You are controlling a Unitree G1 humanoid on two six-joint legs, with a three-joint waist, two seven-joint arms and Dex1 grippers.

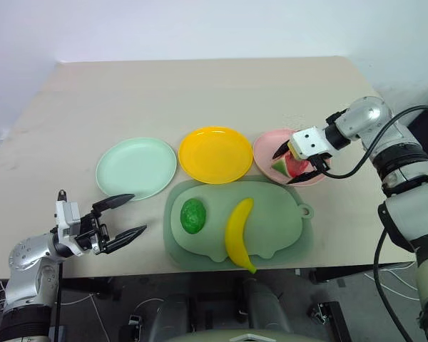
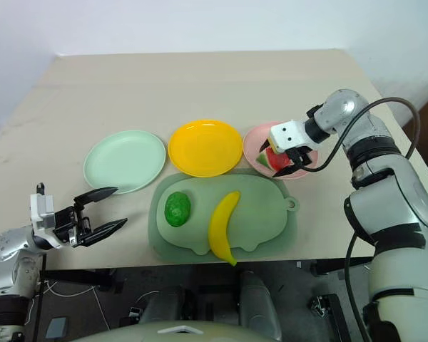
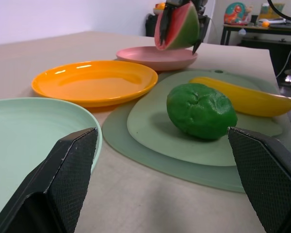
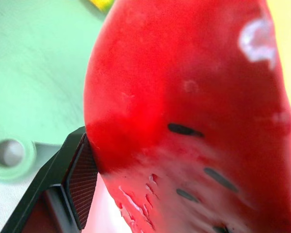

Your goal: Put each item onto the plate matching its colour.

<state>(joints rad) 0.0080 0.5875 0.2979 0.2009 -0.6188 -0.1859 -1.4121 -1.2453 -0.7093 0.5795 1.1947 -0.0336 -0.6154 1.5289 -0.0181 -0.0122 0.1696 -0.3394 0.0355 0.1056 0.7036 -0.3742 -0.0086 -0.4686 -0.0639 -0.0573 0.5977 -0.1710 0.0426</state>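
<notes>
Fingers of the right gripper (image 1: pixel 300 164) are clamped on the watermelon wedge (image 1: pixel 288 167), rind and red flesh pinched between them; the wedge hangs just above the pink plate (image 1: pixel 268 148), clear of its surface as seen from the left wrist view. That arm reaches in from the table's right side, wrist bent so the gripper points down and toward the left. Fingers of the left gripper (image 1: pixel 125 218) stand spread wide with nothing between them, held level near the table's front left edge, aimed across toward the mat. No writing or label can be read on any item. On the sage-green pig-shaped mat (image 1: pixel 284 224) by the front edge lie the green ball (image 1: pixel 192 215) and, beside it, the banana (image 1: pixel 239 225). Behind the mat, in a row, sit the mint plate (image 1: pixel 136 167), the yellow plate (image 1: pixel 215 154) and the pink one, the first two bare. Beyond the plates the table (image 1: pixel 200 96) is open to its far edge.
</notes>
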